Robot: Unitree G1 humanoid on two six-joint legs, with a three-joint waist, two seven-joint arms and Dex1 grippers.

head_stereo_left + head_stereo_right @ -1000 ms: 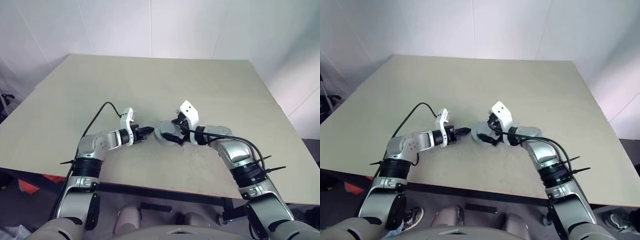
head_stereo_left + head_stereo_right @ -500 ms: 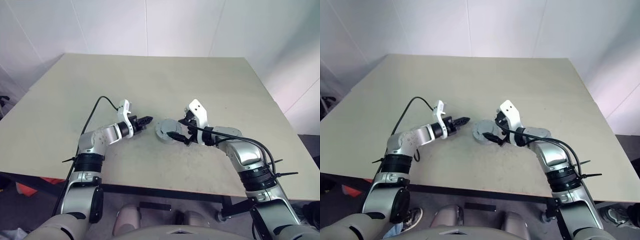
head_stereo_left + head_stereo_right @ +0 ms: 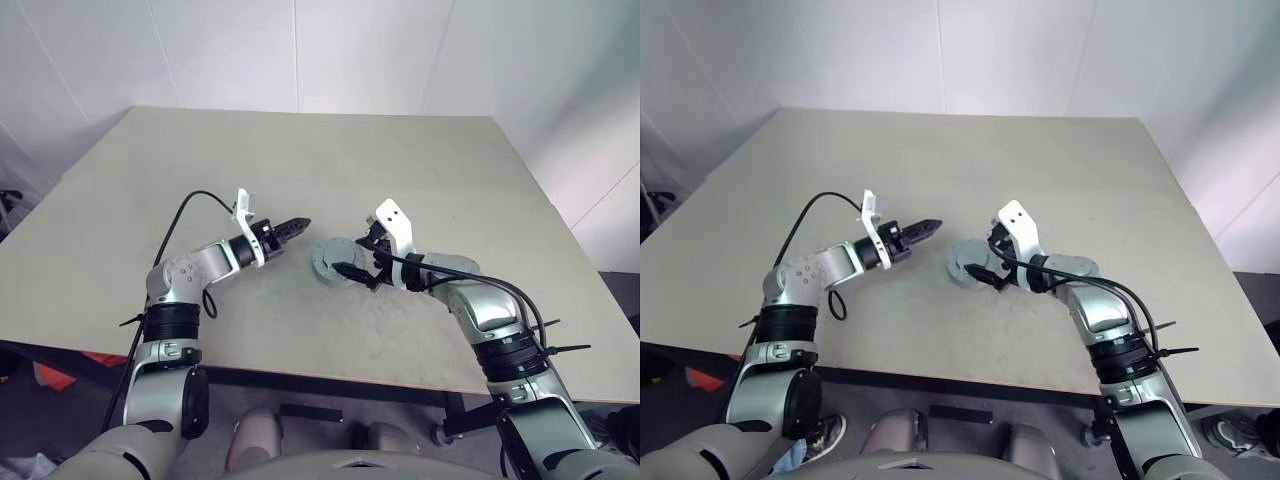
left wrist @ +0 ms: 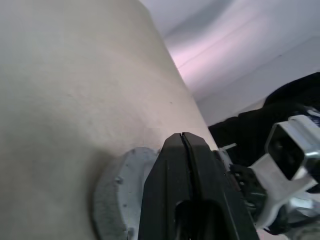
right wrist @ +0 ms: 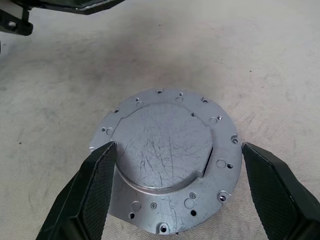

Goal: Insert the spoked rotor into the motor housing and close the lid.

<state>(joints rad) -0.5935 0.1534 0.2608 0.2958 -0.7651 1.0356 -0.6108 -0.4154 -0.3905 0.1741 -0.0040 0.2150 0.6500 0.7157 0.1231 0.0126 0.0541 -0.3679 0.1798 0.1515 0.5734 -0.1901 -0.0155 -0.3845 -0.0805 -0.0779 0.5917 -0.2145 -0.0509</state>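
Fingers [image 5: 87, 195] of the right gripper [image 5: 177, 192] stand wide on either side of the lid [image 5: 167, 155], which sits closed on the motor housing. Left gripper [image 3: 298, 224], pressed shut and empty, hovers just beside the lid.

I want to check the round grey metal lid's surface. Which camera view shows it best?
The right wrist view: the round grey metal lid lies face-on, scratches and rim holes plain. The left wrist view catches its edge behind shut fingers; the head views show a small grey disc.
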